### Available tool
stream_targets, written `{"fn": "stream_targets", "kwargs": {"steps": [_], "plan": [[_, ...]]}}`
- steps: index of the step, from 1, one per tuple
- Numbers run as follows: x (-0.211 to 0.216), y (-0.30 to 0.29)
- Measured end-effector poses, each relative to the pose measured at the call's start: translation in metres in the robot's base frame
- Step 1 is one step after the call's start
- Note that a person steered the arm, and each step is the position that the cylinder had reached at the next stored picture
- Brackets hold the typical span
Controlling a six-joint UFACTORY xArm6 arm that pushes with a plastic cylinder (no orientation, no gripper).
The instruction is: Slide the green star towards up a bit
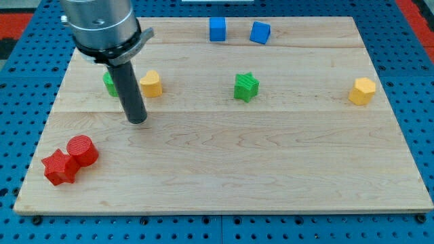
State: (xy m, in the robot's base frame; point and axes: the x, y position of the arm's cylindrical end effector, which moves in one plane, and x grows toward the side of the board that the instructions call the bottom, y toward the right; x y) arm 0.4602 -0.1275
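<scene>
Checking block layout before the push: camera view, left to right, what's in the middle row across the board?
Green block, partly behind the rod → my tip, slightly nearer the view's bottom → yellow block → green star → yellow block at the view's right.

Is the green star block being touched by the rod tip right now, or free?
Free. The green star block sits alone mid-board, while my tip rests on bare wood well toward the view's left, beside the yellow block.
</scene>
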Motion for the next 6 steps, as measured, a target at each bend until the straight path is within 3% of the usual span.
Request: {"fn": "stream_targets", "kwargs": {"steps": [1, 3, 6], "plan": [[0.0, 0.011], [-0.012, 0.132], [-0.09, 0.154]]}}
